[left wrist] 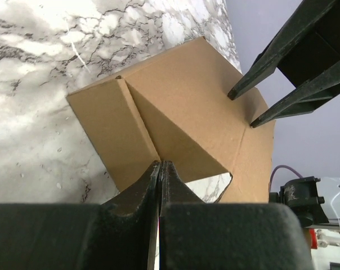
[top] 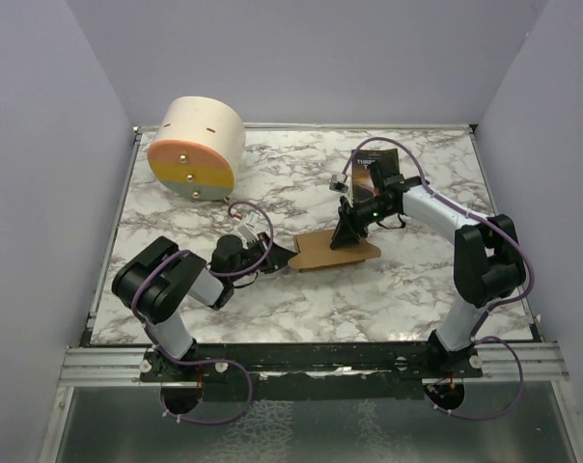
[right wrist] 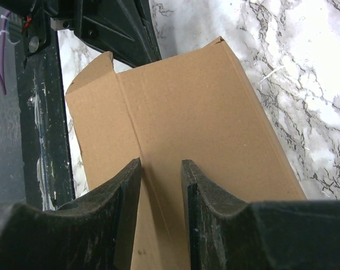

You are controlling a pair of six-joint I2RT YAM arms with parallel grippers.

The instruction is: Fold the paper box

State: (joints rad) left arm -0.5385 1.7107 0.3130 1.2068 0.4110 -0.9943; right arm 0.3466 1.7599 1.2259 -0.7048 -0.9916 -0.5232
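The paper box (top: 335, 253) is a brown cardboard sheet lying near the middle of the marble table. My left gripper (top: 284, 256) lies low at its left edge. In the left wrist view this gripper (left wrist: 160, 163) is shut, its tips touching the end of a crease where one panel of the paper box (left wrist: 181, 118) stands raised off the marble. My right gripper (top: 347, 234) points down onto the sheet from the far side. Its fingers are open a little, and in the right wrist view the gripper (right wrist: 160, 163) rests its tips on the paper box (right wrist: 192, 112), straddling a crease.
A big cream cylinder with an orange-yellow face (top: 195, 147) lies at the back left. A dark-covered book (top: 380, 174) sits behind the right arm. Grey walls close in the table (top: 272, 309) on three sides.
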